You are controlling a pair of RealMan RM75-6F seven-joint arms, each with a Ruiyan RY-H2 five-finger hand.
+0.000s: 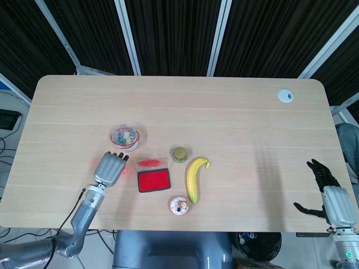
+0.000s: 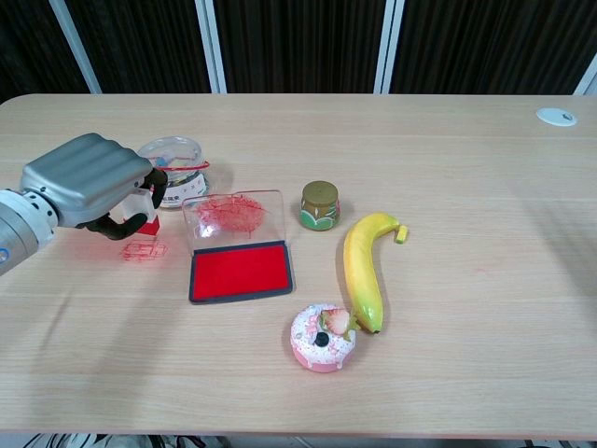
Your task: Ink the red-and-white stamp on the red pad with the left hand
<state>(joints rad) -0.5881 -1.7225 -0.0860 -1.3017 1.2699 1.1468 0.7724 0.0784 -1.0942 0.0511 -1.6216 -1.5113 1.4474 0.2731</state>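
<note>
My left hand [image 2: 89, 179] grips the red-and-white stamp [image 2: 149, 224], fingers curled round it, lifted just left of the red pad [image 2: 241, 271] whose lid stands open for access. Right hand [image 1: 331, 197] idle at the table edge, fingers spread, empty.

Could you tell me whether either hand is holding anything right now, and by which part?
The left hand holds the red-and-white stamp by its upper body; only its red base shows below the fingers. The right hand holds nothing, fingers apart.

Wooden table [image 1: 224, 117]: red pad [image 2: 241, 271], banana [image 2: 364, 266], donut [image 2: 323, 337], small jar [image 2: 320, 204], plastic tub [image 2: 175, 168].
</note>
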